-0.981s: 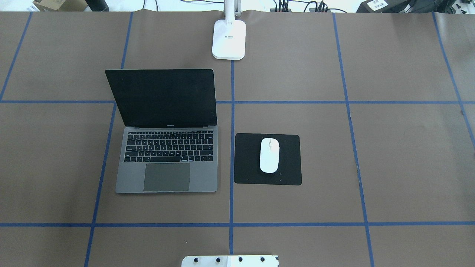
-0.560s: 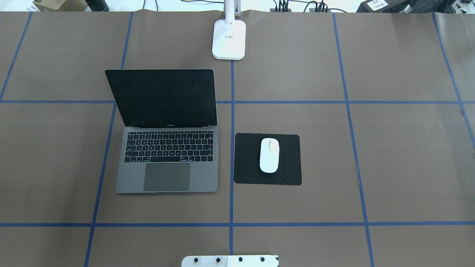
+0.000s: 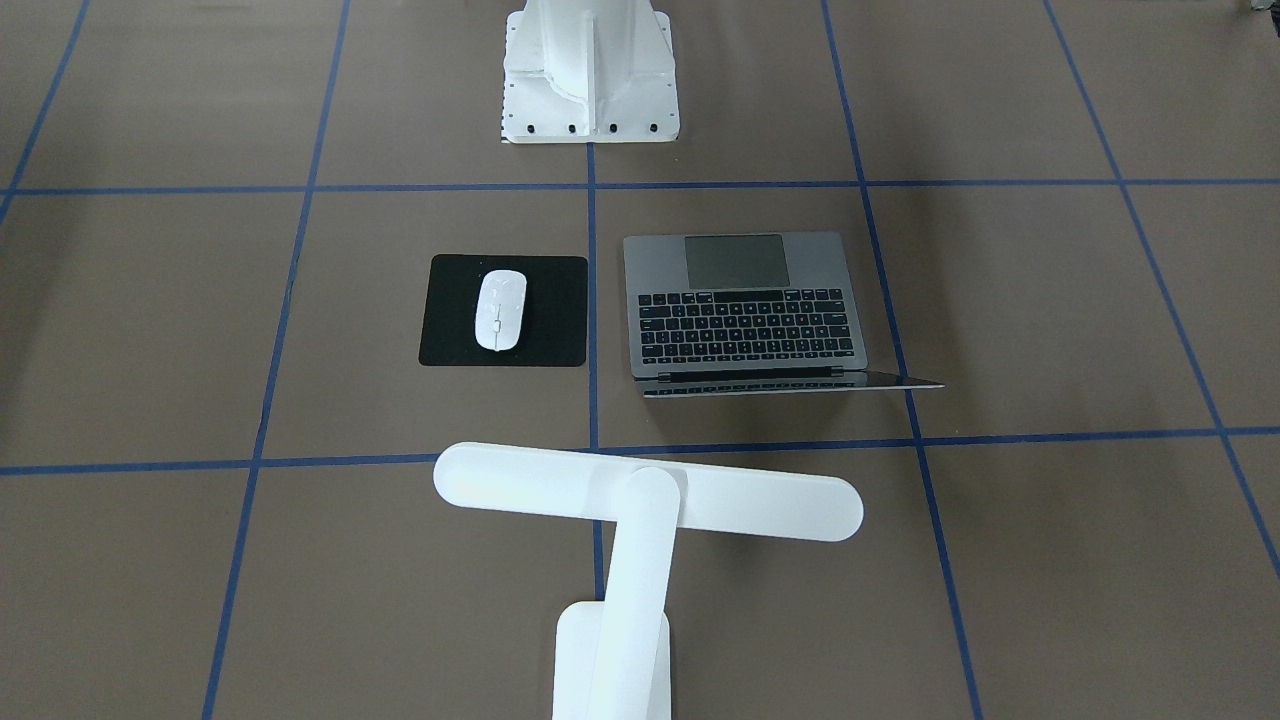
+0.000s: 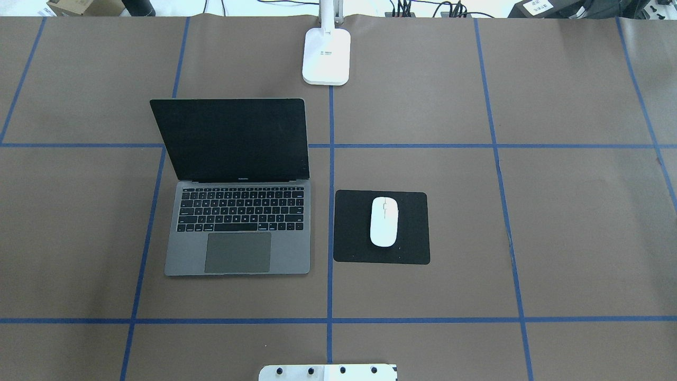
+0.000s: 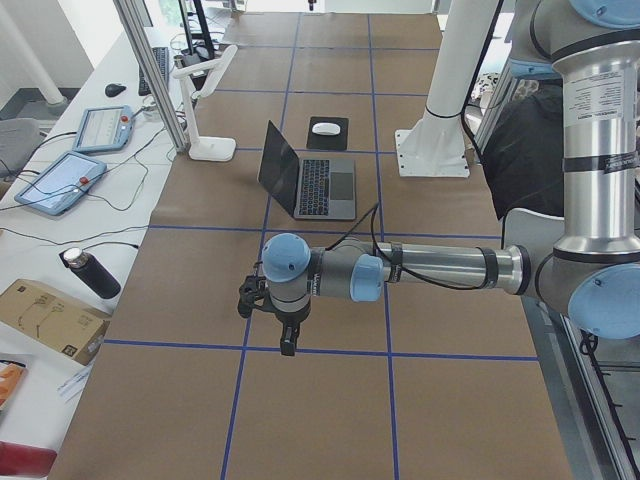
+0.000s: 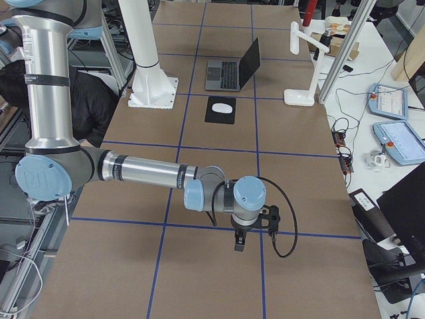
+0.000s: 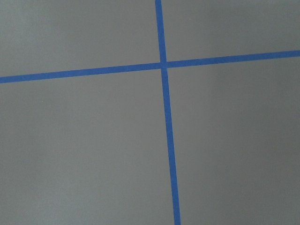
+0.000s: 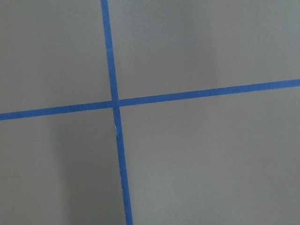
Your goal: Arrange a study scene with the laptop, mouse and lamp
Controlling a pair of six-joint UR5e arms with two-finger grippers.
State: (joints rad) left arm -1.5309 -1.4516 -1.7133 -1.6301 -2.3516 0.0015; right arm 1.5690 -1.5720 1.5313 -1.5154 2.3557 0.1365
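Observation:
The laptop (image 4: 238,254) stands open on the brown table, its dark screen up; it also shows in the front view (image 3: 745,310). The white mouse (image 4: 384,221) lies on a black square pad (image 4: 412,233) to the laptop's right. The white lamp's base (image 4: 326,55) stands at the table's far edge, its bar head (image 3: 645,495) over the table. My left gripper (image 5: 287,345) hangs far from them over a tape crossing at the table's left end. My right gripper (image 6: 239,247) hangs likewise at the right end. I cannot tell whether either is open or shut.
The white bolted pedestal (image 3: 590,70) stands at the near middle edge. Blue tape lines (image 7: 164,65) divide the table into a grid. Beside the table, tablets (image 5: 60,178), a bottle (image 5: 90,272) and cables lie on a side bench.

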